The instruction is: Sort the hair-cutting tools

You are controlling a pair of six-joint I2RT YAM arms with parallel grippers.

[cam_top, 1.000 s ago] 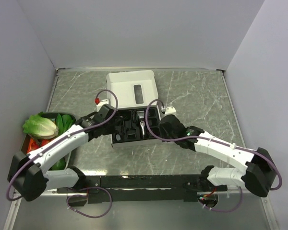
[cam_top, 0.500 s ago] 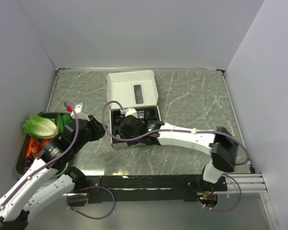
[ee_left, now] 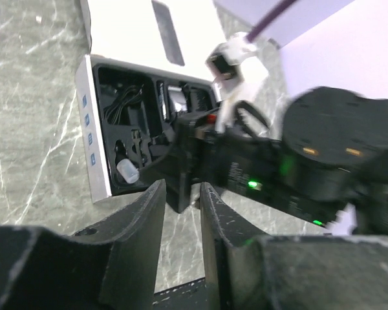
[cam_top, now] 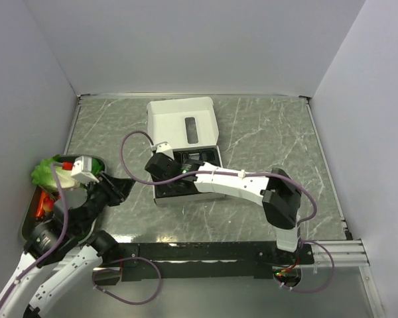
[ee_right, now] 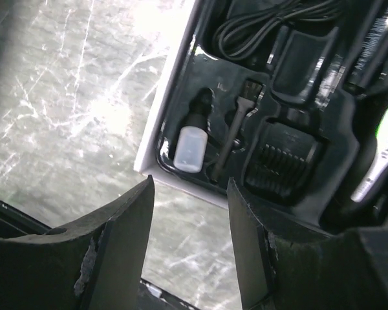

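Right arm (cam_top: 239, 185) swung left over glossy moulded insert (ee_right: 262, 113) holding ribbed comb (ee_right: 281, 158), coiled cord (ee_right: 258, 26); left fingers (ee_left: 139, 219), right fingers (ee_right: 126, 226) apart; veined marble counter (ee_right: 71, 84).

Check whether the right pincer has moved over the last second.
Yes. In the top view the right pincer has swung left across the white box, from the right side of its open tray to over the tray's left end.

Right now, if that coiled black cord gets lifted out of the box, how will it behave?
The cord is thin and lies in loose loops, so it is probably light and floppy, apt to dangle or uncoil. Tucked into a pocket of the black insert, it might snag coming out.
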